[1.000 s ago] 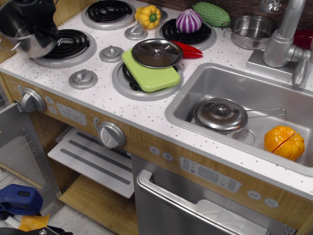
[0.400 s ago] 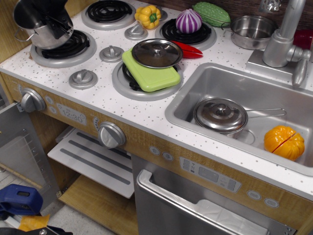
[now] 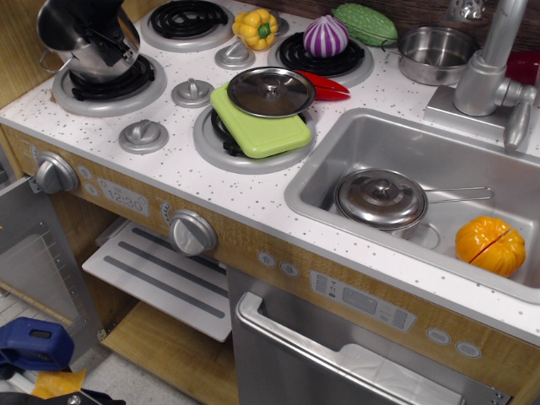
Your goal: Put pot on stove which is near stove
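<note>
- The shiny pot point(image 3: 84, 42) is moving to the right, bit by bit. A second ago it was hanging past the left edge of the white speckled table point(image 3: 211, 181).
- Now the pot is sitting over the near-left stove point(image 3: 110, 80), the black coil burner in its silver ring.
- The pot is tilting a little, and I cannot tell if its bottom is touching the coil yet.
- The black gripper point(image 3: 105, 29) is reaching down onto the pot from above. Its jaws are pinching the pot's rim, and they are still holding on.
- This means the pot is almost where it belongs. I think the next steps are setting it flat on the coil and letting go.
- The pot is covering the far-left part of the burner, so a little more sliding to the near right might centre it better.
- Nothing else is moving. The steel lid point(image 3: 271, 91) is lying on the green cutting board point(image 3: 260, 126) on the next burner.
- The yellow pepper point(image 3: 256, 28) and the purple onion point(image 3: 326, 36) are resting at the far side.
- The lidded saucepan point(image 3: 381, 199) and the orange fruit point(image 3: 490, 245) are lying in the sink point(image 3: 321, 181).
</note>
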Available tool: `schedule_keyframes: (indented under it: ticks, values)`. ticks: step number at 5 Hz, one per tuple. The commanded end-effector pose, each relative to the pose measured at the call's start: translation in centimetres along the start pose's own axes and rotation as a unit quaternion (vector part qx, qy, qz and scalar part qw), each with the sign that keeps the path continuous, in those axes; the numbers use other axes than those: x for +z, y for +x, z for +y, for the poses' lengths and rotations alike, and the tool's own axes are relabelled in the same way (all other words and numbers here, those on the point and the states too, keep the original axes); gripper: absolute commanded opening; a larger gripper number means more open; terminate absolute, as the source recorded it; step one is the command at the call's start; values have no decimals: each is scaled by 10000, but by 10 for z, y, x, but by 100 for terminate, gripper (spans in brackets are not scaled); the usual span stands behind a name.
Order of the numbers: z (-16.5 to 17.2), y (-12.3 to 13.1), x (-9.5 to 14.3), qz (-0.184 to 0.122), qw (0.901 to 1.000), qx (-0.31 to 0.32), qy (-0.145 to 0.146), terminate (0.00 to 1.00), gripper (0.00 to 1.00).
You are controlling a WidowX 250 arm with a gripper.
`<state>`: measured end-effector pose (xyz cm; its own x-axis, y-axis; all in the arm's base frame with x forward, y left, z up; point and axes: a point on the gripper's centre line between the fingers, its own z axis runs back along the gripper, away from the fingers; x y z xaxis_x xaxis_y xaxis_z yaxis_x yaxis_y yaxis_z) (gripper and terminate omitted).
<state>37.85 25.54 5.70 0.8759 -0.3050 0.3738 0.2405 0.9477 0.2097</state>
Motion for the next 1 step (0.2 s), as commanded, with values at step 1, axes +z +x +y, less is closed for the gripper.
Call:
schedule_keyframes:
  ticks: [1]
  values:
    - [14, 9, 19, -210, 9995, -64, 241, 100, 100]
